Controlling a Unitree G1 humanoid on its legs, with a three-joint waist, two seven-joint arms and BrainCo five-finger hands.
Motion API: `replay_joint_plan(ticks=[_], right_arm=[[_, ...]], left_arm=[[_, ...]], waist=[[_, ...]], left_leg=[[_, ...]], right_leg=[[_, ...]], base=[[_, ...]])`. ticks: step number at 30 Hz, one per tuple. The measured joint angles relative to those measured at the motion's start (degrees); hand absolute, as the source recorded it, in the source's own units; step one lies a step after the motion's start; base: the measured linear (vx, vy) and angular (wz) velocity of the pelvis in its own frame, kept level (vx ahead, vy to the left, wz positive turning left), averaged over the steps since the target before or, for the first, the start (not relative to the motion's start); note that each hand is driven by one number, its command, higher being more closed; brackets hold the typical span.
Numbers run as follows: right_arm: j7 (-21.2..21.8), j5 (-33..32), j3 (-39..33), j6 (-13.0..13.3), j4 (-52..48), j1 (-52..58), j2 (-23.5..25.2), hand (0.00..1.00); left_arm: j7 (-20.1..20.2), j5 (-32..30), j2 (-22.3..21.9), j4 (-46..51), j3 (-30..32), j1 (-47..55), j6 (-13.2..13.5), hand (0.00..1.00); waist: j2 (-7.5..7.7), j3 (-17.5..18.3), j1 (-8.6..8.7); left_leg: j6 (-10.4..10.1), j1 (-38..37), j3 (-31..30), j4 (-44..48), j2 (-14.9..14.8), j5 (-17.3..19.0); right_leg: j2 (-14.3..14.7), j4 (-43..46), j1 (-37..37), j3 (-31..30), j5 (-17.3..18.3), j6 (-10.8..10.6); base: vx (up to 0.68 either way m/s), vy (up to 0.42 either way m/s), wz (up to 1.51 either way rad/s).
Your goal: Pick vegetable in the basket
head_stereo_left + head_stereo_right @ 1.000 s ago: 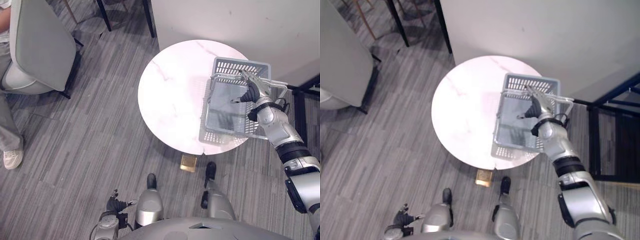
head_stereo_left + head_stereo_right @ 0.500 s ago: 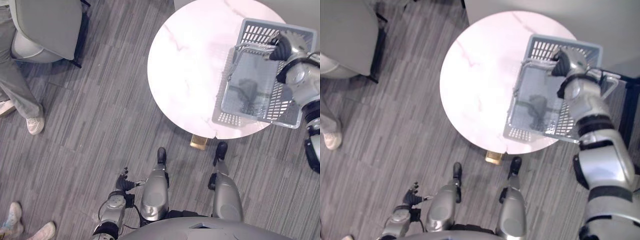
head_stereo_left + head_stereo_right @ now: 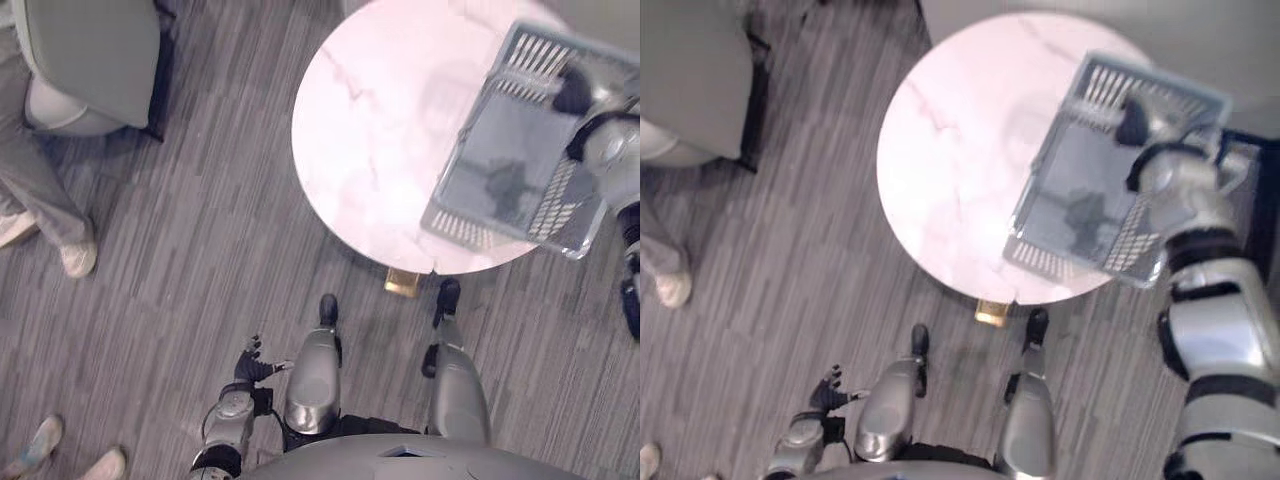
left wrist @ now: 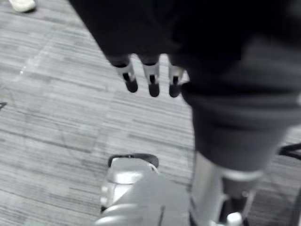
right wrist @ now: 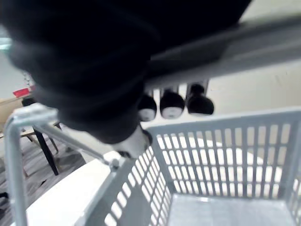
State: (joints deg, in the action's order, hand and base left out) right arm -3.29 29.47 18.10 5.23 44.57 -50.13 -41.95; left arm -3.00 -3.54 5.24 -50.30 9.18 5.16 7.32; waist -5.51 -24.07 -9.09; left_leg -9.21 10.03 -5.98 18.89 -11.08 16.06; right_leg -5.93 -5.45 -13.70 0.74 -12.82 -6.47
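A grey plastic basket [image 3: 480, 228] with slotted walls hangs tilted over the right side of the round white marble table [image 3: 370, 130]. Its floor shows bare grey plastic. My right hand [image 3: 575, 95] is at the basket's far end, fingers [image 5: 171, 103] curled round the basket's metal handle [image 5: 225, 42]. The same hand [image 3: 1132, 122] and basket [image 3: 1080, 190] show in the right eye view. My left hand [image 3: 245, 362] hangs low by my side over the floor, its fingers [image 4: 150, 82] straight and holding nothing.
A grey armchair [image 3: 90, 50] stands at the far left, with a person's leg and shoe [image 3: 75, 258] beside it. Another pair of shoes [image 3: 40, 440] is at the lower left. A small gold box [image 3: 403, 283] lies on the striped floor under the table's edge.
My right hand has curled shut on the basket's handle, and the basket has tipped and turned at the table's right side. The camera has shifted. The left hand stays idle.
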Motion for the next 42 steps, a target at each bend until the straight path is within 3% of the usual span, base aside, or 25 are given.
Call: replay_joint_plan(ticks=[1,5,7,9,11,12,13,14,17,21,23,24,25,26,27,28,30,31,33,35,36,37,38,40,42], right_arm=[[0.4,-0.1,-1.6,0.1,-2.0,2.7,0.5,1.0],[1.8,-6.3,-14.0,-0.8,-11.1,24.8,9.0,1.0],[1.9,-9.6,-18.7,-1.8,-14.0,31.7,12.5,1.0],[1.3,-12.4,-22.8,-2.2,-15.5,36.3,15.3,1.0],[0.2,-15.3,-26.1,-2.8,-16.6,40.4,18.3,1.0],[-0.3,-16.2,-27.4,-3.2,-16.9,41.9,19.5,1.0],[-0.4,-17.1,-28.4,-3.3,-16.9,42.6,20.1,1.0],[-1.4,-18.6,-30.7,-3.7,-17.1,45.0,22.5,1.0],[-2.2,-22.3,-31.8,-3.5,-19.1,48.9,27.0,1.0],[-3.3,-23.8,-34.0,-3.5,-18.0,52.4,31.0,1.0],[-3.8,-23.7,-36.0,-3.6,-15.2,53.2,32.5,1.0],[-3.8,-23.6,-36.4,-3.6,-13.0,52.6,32.7,1.0],[-3.9,-23.7,-36.6,-3.6,-12.6,53.2,32.9,1.0],[-3.9,-23.7,-36.4,-3.6,-11.9,54.3,33.0,1.0],[-3.8,-24.0,-36.0,-3.8,-7.3,54.5,32.8,1.0],[-4.0,-24.4,-35.6,-3.9,-5.4,54.3,32.7,1.0],[-4.1,-24.9,-34.9,-4.0,-0.5,52.9,32.3,1.0],[-4.1,-24.9,-35.5,-4.5,5.2,51.7,32.3,1.0],[-3.8,-24.9,-35.5,-5.0,9.2,51.7,31.9,1.0],[-3.4,-24.6,-35.9,-5.7,11.8,52.1,31.6,1.0],[-3.3,-24.5,-35.9,-5.7,11.8,52.8,31.4,1.0],[-2.8,-24.0,-35.9,-5.7,11.5,53.8,30.8,1.0],[-2.6,-23.6,-35.9,-5.7,11.5,55.0,30.5,1.0],[-2.2,-23.6,-35.9,-5.9,11.7,57.5,31.1,1.0],[-2.1,-23.6,-37.1,-6.8,13.9,58.2,30.6,1.0]], left_arm=[[0.0,0.0,0.0,0.1,0.1,-0.1,-0.3,0.0],[0.7,-2.8,4.2,-0.1,-0.7,-0.2,-1.6,0.0],[1.2,-4.1,4.4,-0.1,-1.5,-0.9,-1.8,0.0],[1.9,-5.0,4.3,0.0,-2.7,-2.2,-1.8,0.0],[2.3,-4.9,4.3,0.2,-2.5,-3.2,-1.8,0.0],[2.4,-4.7,4.1,0.4,-2.1,-3.3,-2.0,0.0],[2.4,-4.5,3.8,0.6,-1.8,-3.3,-2.0,0.0],[2.4,-3.8,3.0,0.8,-1.2,-2.7,-2.0,0.0],[2.4,-3.8,3.6,0.4,0.1,-0.2,-2.5,0.0],[2.6,-3.9,2.1,-2.3,-0.2,-0.2,-3.0,0.0],[2.6,-4.0,1.8,-3.5,-0.4,-0.6,-3.2,0.0],[2.6,-4.6,0.7,-4.8,-0.1,-0.8,-3.2,0.0],[2.5,-4.9,0.5,-5.2,0.0,-1.0,-3.3,0.0],[2.5,-5.0,0.7,-5.3,0.0,-0.8,-3.4,0.0],[2.1,-5.0,-0.1,-6.4,-0.1,-1.2,-4.0,0.0],[2.1,-5.0,-0.8,-7.1,-0.2,-1.0,-4.1,0.0],[1.3,-4.5,-2.0,-6.7,0.7,-0.3,-4.1,0.0],[0.3,-4.0,-1.8,-6.8,1.3,0.0,-4.2,0.0],[0.0,-3.1,-2.0,-6.6,1.2,0.2,-3.3,0.0],[-0.1,-1.4,-2.5,-6.3,1.6,0.1,-2.5,0.0],[-0.1,-1.3,-2.5,-5.9,1.9,-0.2,-2.4,0.0],[-0.3,-0.7,-2.6,-5.8,2.2,-0.3,-2.3,0.0],[-0.5,0.0,-2.6,-6.0,2.3,-0.2,-2.2,0.0],[-0.9,0.0,-2.0,-7.1,2.8,-2.0,-2.1,0.0],[-0.9,0.0,-3.0,-7.1,2.8,-3.3,-1.8,0.0]], waist=[[0.27,0.3,0.61],[8.08,6.0,4.68],[8.9,7.5,6.64],[8.42,8.2,8.36],[7.17,9.4,9.28],[6.27,9.7,9.53],[5.25,9.7,9.79],[3.11,10.4,9.49],[2.52,12.5,9.49],[2.2,13.1,9.87],[2.97,13.6,10.18],[-0.1,14.2,9.47],[0.77,14.4,10.79],[2.55,14.9,11.8],[1.58,15.0,10.39],[1.34,14.9,9.44],[1.49,14.8,8.39],[1.58,14.6,7.79],[1.22,14.5,6.93],[1.2,14.5,5.23],[1.21,14.5,4.99],[-0.17,14.4,4.96],[-1.51,14.6,4.6],[0.09,14.6,5.51],[0.31,14.4,5.48]], left_leg=[[-0.5,-0.9,-0.3,-0.2,0.0,1.3],[0.3,-6.3,3.9,-4.5,1.8,0.9],[0.6,-9.2,7.0,-5.9,2.3,1.0],[1.2,-11.8,10.7,-6.6,2.6,1.2],[2.1,-14.8,17.2,-8.2,2.0,0.7],[2.1,-16.7,20.4,-8.9,2.0,0.6],[2.2,-17.6,22.0,-9.1,1.7,0.5],[2.1,-19.8,26.3,-8.7,0.1,0.3],[1.8,-23.9,32.8,-8.7,0.0,0.2],[2.2,-27.0,37.1,-8.3,0.1,-3.2],[3.5,-27.8,38.0,-7.9,0.8,-5.0],[5.1,-28.2,39.4,-7.5,-1.5,-5.9],[3.9,-28.2,38.9,-5.0,-1.4,-5.2],[3.6,-27.9,39.2,-1.7,-0.6,-5.2],[4.6,-24.3,37.2,12.1,-3.5,-8.8],[6.0,-21.2,32.6,18.5,-3.6,-13.3],[3.7,-14.4,20.9,26.9,1.4,-6.9],[3.3,-11.5,16.6,26.3,4.4,-2.6],[4.8,-8.6,12.2,21.4,6.3,-0.1],[4.9,-4.7,1.8,9.5,8.6,0.2],[4.3,-4.0,0.0,5.7,8.6,-0.4],[4.2,-1.7,-2.2,-1.8,6.8,-3.4],[4.7,-1.4,-2.1,-2.2,5.4,-6.5],[5.1,-2.2,1.9,-3.1,5.1,-5.9],[5.5,-0.9,6.4,-1.1,5.1,-5.8]], right_leg=[[0.1,0.0,0.3,-0.2,0.2,-0.2],[-1.3,0.0,1.1,-4.0,0.0,-1.0],[-1.2,0.9,1.2,-5.9,0.0,-1.0],[-1.0,1.5,0.9,-5.3,-1.1,-0.2],[0.5,1.3,-0.4,4.1,-3.8,4.3],[-0.1,2.3,-0.3,11.0,0.4,8.9],[-0.6,4.1,-0.5,16.7,3.1,11.4],[-2.6,10.6,-1.2,28.2,8.3,15.0],[-4.3,15.1,-0.9,37.2,9.4,13.8],[0.2,13.0,-2.0,31.9,8.9,12.8],[2.4,11.0,-2.0,30.0,9.3,12.2],[3.2,20.3,-4.8,29.4,15.0,12.6],[1.6,28.4,-6.1,26.4,17.2,14.6],[0.7,29.9,-5.3,23.4,21.3,12.4],[4.9,27.0,-3.4,17.1,21.7,10.3],[6.3,23.8,-1.6,14.6,21.4,10.0],[8.0,18.3,1.3,9.5,19.5,9.4],[8.6,15.1,4.1,5.9,17.6,9.2],[10.1,13.2,6.6,0.4,17.6,9.2],[12.0,10.7,8.4,-5.0,17.0,9.2],[12.5,9.4,9.0,-5.6,16.1,9.3],[14.8,7.2,10.5,-7.1,14.7,9.2],[16.3,6.3,11.6,-8.0,14.2,9.0],[15.2,5.0,12.1,-9.5,13.9,9.8],[14.0,4.4,12.6,-10.7,13.6,10.6]], base=[[-0.06,0.102,-0.59],[0.04,0.083,-0.39],[0.08,0.067,-0.79],[0.06,0.049,-1.0],[0.05,-0.012,-1.32],[0.03,-0.031,-1.14],[0.02,-0.01,-1.53],[0.03,0.012,-1.45],[0.12,-0.046,-1.55],[0.12,-0.107,-1.13],[0.19,-0.101,-1.47],[0.18,-0.077,-1.26],[0.19,-0.059,-0.85],[0.21,-0.151,-1.12],[0.25,-0.162,-1.65],[0.23,-0.158,-2.44],[0.13,-0.012,-2.1],[0.12,0.014,-2.14],[0.15,0.056,-2.04],[0.15,0.106,-2.07],[0.1,0.131,-1.84],[0.13,0.194,-1.64],[0.15,0.184,-1.45],[0.21,0.181,-0.56],[0.21,0.177,-0.02]])
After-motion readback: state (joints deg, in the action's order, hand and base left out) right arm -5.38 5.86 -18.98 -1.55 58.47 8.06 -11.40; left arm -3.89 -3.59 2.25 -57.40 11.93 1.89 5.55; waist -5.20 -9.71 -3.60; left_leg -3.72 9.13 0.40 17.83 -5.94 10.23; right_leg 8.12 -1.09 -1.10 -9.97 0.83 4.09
